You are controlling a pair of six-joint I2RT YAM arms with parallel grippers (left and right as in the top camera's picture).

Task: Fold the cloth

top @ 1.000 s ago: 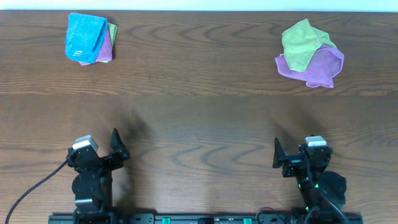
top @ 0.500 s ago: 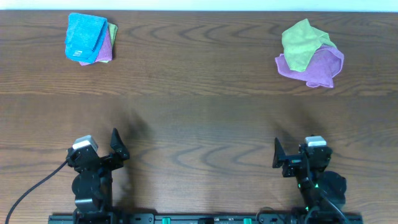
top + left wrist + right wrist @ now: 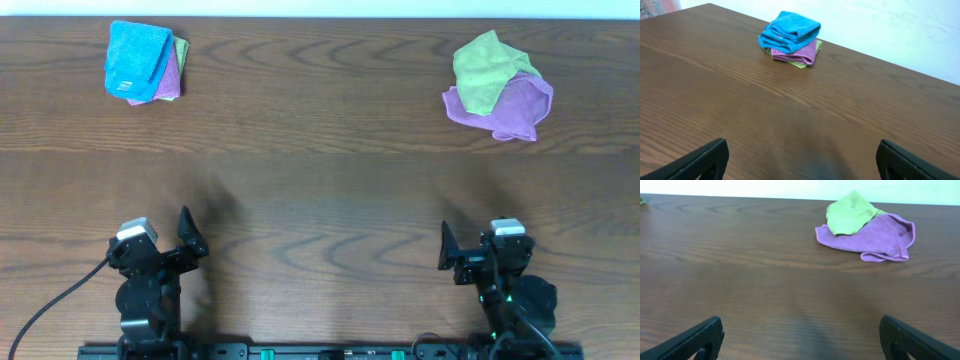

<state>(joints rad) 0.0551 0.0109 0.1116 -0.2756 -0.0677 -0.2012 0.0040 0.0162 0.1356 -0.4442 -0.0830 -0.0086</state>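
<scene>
a dark wood-grain surface point(image 3: 320, 170) fills the overhead view, running from my two arms at the near edge to a pale wall at the far edge. the cloth point(image 3: 515, 112), lilac and crumpled into a loose heap, lies at the far right corner of the surface, well apart from me and straight ahead of my right arm. a lime-green cloth point(image 3: 485, 70), also rumpled, sits partly on top of it, covering its far left part. across the surface at the far left corner, a blue folded cloth point(image 3: 135, 58) tops a small stack, with a pink folded cloth point(image 3: 170, 85) under it and a sliver of green showing at the stack's right edge. my left fingers point(image 3: 188, 238) are spread wide over bare wood, holding nothing, pointed toward the stack. my right fingers point(image 3: 446, 245) are likewise spread wide and hold nothing, pointed toward the lilac heap.
</scene>
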